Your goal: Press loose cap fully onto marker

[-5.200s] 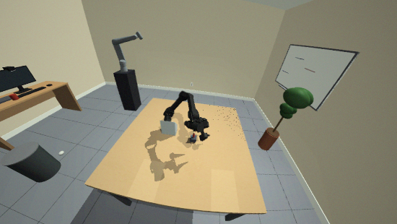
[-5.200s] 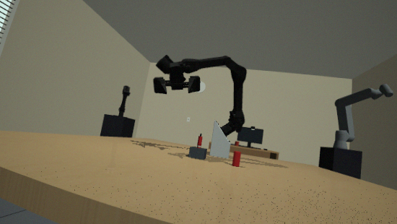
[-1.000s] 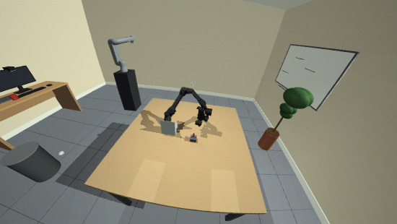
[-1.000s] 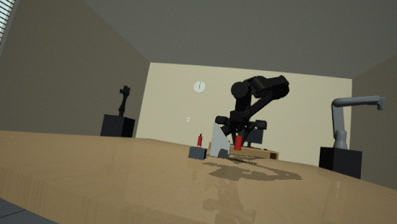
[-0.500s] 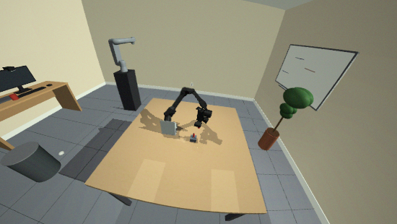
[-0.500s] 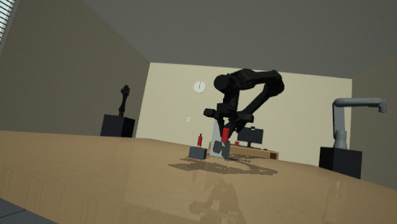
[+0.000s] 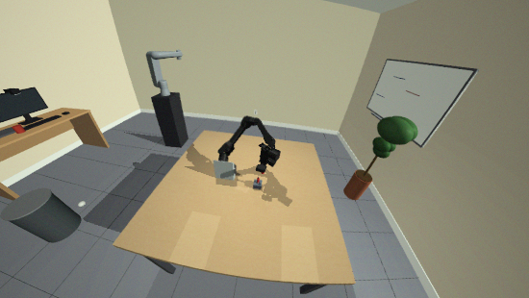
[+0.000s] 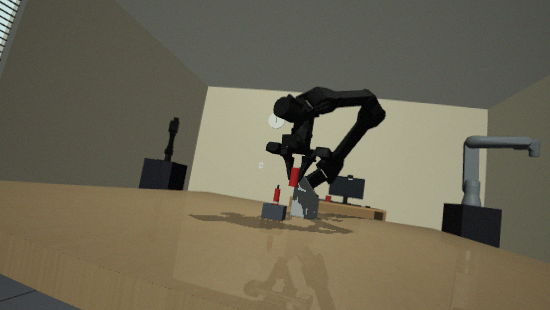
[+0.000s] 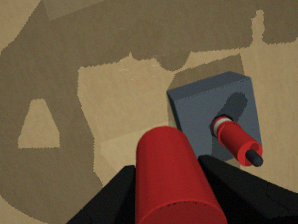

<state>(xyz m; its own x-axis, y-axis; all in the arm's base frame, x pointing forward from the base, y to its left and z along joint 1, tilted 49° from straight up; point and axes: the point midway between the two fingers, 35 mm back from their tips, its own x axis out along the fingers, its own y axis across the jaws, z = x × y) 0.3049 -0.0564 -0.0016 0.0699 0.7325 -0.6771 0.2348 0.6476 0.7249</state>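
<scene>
My gripper [image 7: 262,169] [image 8: 295,173] [image 9: 166,169] is shut on the red cap [image 8: 294,177] [image 9: 170,172], which hangs in the air between the fingertips, slightly tilted in the exterior view. The red marker [image 7: 258,180] [image 8: 277,195] [image 9: 237,139] stands upright in the dark grey holder block [image 7: 255,186] [image 8: 273,212] [image 9: 196,117], with its black tip bare and pointing up. The cap is apart from the marker. In the exterior view it is to the right of the marker, its lower end about level with the tip. In the wrist view the marker stands right of the cap.
A pale grey panel [image 7: 224,170] [image 8: 304,202] stands on the wooden table [image 7: 250,240] [image 8: 150,240] by the arm's base, left of the holder block in the top view. The arm's shadow falls across the table around the block.
</scene>
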